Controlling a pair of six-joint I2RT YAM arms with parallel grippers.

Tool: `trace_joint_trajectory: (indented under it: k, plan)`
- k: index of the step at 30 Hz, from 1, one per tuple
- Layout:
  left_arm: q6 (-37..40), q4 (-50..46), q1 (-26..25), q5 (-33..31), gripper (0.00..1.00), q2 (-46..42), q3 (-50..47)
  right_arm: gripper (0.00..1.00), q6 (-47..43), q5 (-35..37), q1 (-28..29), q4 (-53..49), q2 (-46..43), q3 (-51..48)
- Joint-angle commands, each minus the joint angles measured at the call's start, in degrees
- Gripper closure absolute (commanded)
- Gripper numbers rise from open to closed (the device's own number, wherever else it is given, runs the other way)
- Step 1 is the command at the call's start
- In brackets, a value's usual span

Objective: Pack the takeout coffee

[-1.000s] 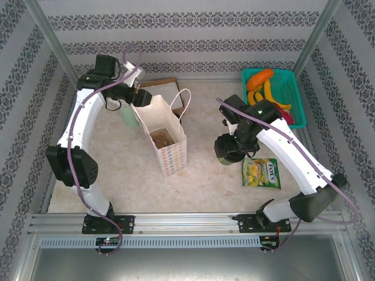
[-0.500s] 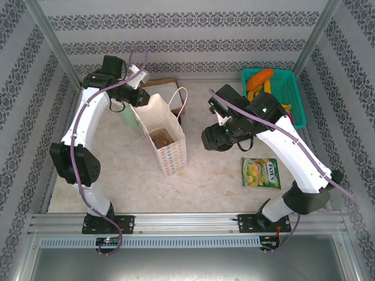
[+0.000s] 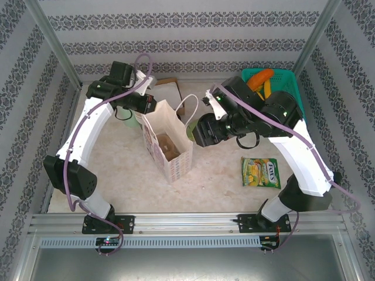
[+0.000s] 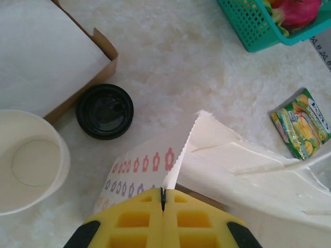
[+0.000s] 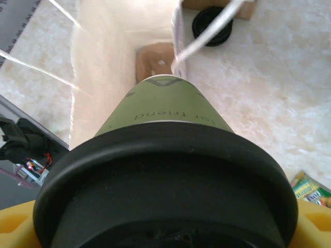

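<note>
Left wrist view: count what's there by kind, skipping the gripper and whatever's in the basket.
Cream paper cup: 1
Round black plastic lid: 1
Brown cardboard box: 1
White patterned paper bag: 1
Teal plastic basket: 1
Green and yellow snack packet: 1
Total: 6

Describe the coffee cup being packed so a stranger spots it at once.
Find the white paper bag mid-table. Right of its mouth, the right gripper holds the coffee cup. It is olive green with a black lid, unlike the open white cup nearby.
</note>
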Motion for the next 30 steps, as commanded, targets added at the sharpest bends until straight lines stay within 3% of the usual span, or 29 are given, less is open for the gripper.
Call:
trace_joint_trajectory:
  k: [1,12,23,25,28,30]
  plan:
    - [-3.66,0.82,-0.61,-1.08,0.96,-1.71,-1.38,0.28,-2.15,-1.16,1.56,-4.87,3.70,3.52]
    - [-8.36,2.09,-0.64,-1.63,0.98,-3.02,-2.90,0.28,-4.23,6.09,5.15,-5.65,15.02,12.18]
    - [-9.02,3.55,-0.61,0.08,0.92,-4.17,-3.84,0.28,-2.70,5.62,6.81,-5.16,21.00,16.31]
    - [-9.64,3.77,-0.61,0.15,0.86,-4.14,-3.67,0.28,-2.21,5.11,6.81,-5.16,21.43,16.28]
    - [-9.03,3.60,-0.66,0.06,0.65,-4.97,-3.49,0.28,-2.28,4.82,6.78,-5.19,21.89,16.31]
    - [-8.45,2.92,-0.60,-0.88,0.60,-6.14,-3.33,0.28,-2.08,4.49,6.79,-4.85,22.15,16.30]
